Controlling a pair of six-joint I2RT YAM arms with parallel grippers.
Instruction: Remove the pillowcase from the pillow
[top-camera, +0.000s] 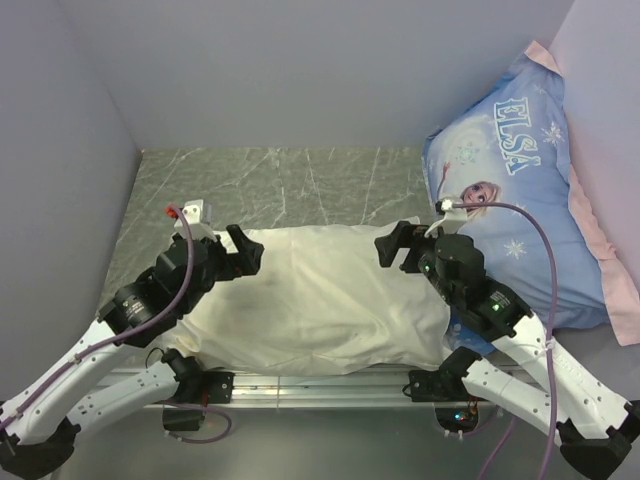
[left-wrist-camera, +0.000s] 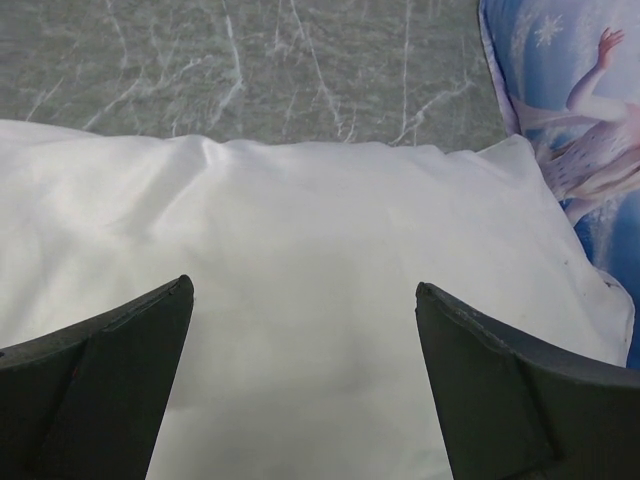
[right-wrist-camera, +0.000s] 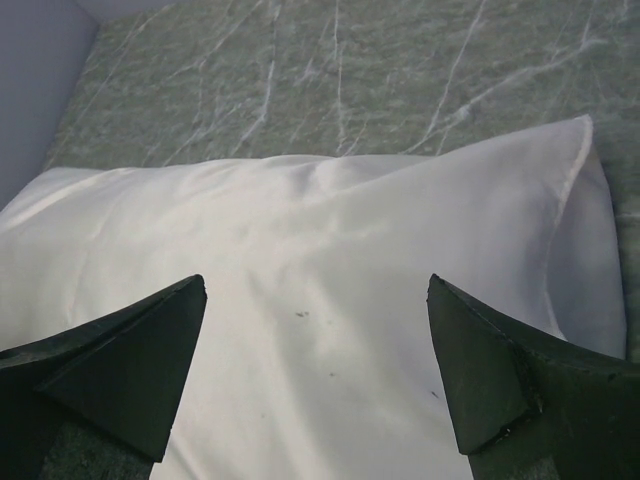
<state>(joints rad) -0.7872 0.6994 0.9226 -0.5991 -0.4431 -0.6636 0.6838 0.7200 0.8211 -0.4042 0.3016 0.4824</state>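
Note:
The cream pillowcase (top-camera: 320, 300) lies across the middle of the table, plump with the pillow inside it. The pillow itself is hidden by the fabric. My left gripper (top-camera: 247, 254) is open and hovers over the case's left end, fingers pointing right. My right gripper (top-camera: 388, 247) is open over the case's right end, fingers pointing left. In the left wrist view the case (left-wrist-camera: 320, 230) fills the space between the spread fingers (left-wrist-camera: 120, 350). In the right wrist view the case (right-wrist-camera: 330, 240) lies under the spread fingers (right-wrist-camera: 500, 370), with a stitched hem (right-wrist-camera: 575, 180) along its right edge.
A blue ELSA-print pillow (top-camera: 530, 190) with a pink edge leans in the back right corner, touching the case's right end; it also shows in the left wrist view (left-wrist-camera: 590, 120). Grey marble tabletop (top-camera: 300, 185) lies behind the case. Grey walls close in the left, back and right.

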